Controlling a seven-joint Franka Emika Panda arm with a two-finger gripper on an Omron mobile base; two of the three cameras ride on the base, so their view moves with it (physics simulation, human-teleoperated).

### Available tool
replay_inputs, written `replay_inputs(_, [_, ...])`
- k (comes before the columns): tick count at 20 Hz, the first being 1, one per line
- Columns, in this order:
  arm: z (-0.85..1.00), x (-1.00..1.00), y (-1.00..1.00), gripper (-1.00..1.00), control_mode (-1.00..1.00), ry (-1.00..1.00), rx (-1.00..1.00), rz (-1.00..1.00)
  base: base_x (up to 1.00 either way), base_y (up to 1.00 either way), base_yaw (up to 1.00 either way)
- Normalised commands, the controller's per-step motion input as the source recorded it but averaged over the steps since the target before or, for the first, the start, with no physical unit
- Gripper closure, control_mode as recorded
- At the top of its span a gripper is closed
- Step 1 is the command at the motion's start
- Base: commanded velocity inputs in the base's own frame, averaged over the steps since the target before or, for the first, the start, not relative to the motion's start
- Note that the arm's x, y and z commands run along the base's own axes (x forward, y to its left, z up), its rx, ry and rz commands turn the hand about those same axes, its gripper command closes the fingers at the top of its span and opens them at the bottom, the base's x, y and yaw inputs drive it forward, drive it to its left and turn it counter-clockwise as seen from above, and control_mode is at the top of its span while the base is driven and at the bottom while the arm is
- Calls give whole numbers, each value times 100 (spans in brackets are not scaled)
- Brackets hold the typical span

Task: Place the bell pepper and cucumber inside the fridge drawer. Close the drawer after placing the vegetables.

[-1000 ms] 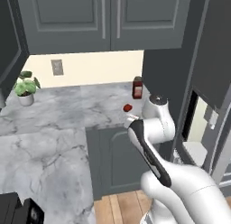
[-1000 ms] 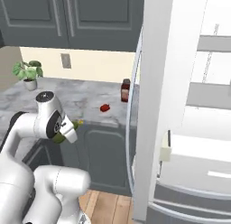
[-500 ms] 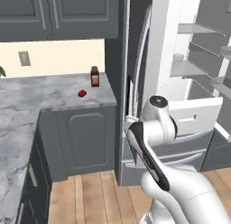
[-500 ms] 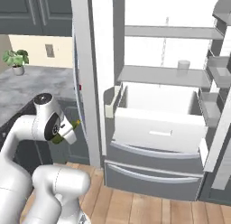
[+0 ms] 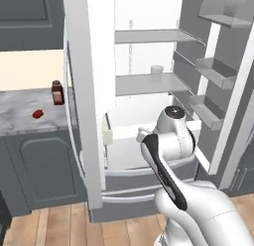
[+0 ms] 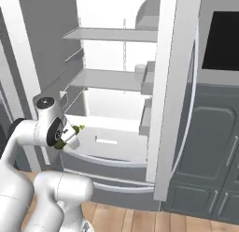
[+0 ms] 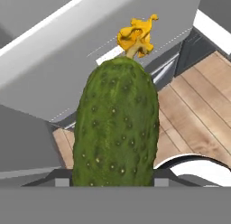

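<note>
The tool (image 6: pixel 70 135) is clamped on the cucumber (image 7: pixel 116 128), which stands lengthwise between the fingers with its yellow blossom end pointing away from the hand; held this way, I judge, it can be lowered end-first into the fridge drawer (image 6: pixel 109 144). That drawer stands pulled out, its flat white front toward the robot, and the cucumber hangs just beside its near left corner, short of the open top. The bell pepper (image 5: pixel 37 113) lies well apart from the drawer on the marble surface (image 5: pixel 20 116), near a dark-red bottle (image 5: pixel 57 92). The fridge doors stand wide, grey shelves above the drawer, wooden floor below
</note>
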Motion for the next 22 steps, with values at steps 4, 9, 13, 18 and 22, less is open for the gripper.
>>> replay_inputs(4, [0, 0, 0, 100, 100, 0, 0, 0, 86, -69, 1])
replay_inputs(9, [0, 0, 0, 100, 100, 0, 0, 0, 62, 2, 2])
replay_inputs(13, [0, 0, 0, 100, 100, 0, 0, 0, 71, -28, 5])
replay_inputs(18, [0, 0, 0, 100, 100, 0, 0, 0, 39, -40, 5])
replay_inputs(22, [0, 0, 0, 100, 100, 0, 0, 0, 37, -39, 4])
